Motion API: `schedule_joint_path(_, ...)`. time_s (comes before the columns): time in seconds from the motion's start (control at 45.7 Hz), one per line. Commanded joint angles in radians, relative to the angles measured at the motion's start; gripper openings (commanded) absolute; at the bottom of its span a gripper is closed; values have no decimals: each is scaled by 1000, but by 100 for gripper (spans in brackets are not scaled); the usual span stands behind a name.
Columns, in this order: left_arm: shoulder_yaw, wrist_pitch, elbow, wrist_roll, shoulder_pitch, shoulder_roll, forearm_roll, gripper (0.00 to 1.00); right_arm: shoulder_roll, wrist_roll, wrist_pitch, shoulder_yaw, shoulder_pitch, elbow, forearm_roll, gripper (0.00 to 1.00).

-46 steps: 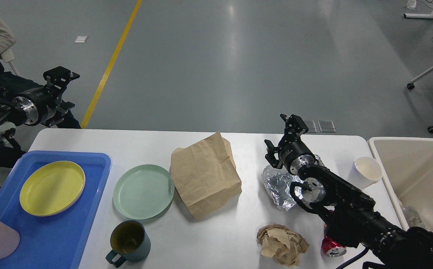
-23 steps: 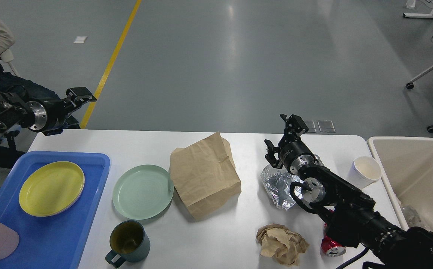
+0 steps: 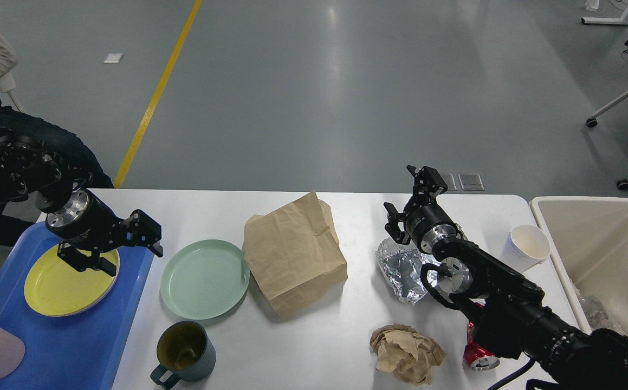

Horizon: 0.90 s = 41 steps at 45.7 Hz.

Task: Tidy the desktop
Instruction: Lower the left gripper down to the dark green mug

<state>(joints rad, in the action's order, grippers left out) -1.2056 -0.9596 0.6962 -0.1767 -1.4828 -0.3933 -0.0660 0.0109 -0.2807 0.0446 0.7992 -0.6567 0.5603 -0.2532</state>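
The desktop (image 3: 314, 346) is the big white table that fills the lower half of the view. The left gripper (image 3: 129, 244) hangs over the right edge of the blue tray (image 3: 75, 346), with its fingers spread and nothing in them. Just past it, at 3 o'clock, lies the green plate (image 3: 205, 279). I think picking up that plate is the job now.

To do it well, come down on the plate's near rim, not its middle. Slide one finger under the edge and pinch slowly, because the plate is flat and smooth and could slip. Lift it straight up so it does not bump the brown bag (image 3: 292, 254) touching it at 3 o'clock, or the dark mug (image 3: 183, 349) at 6 o'clock.

The right gripper (image 3: 408, 203) is spread too, holding nothing, above the foil (image 3: 400, 268).
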Motion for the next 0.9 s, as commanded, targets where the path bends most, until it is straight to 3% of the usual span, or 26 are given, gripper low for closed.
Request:
schedule_joint_path(0.0,-138,0,95,-1,-88,77,0,96,0,0,0,0,0,0,0,100)
schedule_joint_path(0.219,-253,0,193,0,-185,145,0,96,0,0,0,0,0,0,0,100)
schedule_joint_path(0.525,-302,0,362,3,-200,283,-38,96,0,0,0,0,0,0,0,100)
schedule_joint_path(0.875,-298,7,356,2,-149,346,-35,96,0,0,0,0,0,0,0,100)
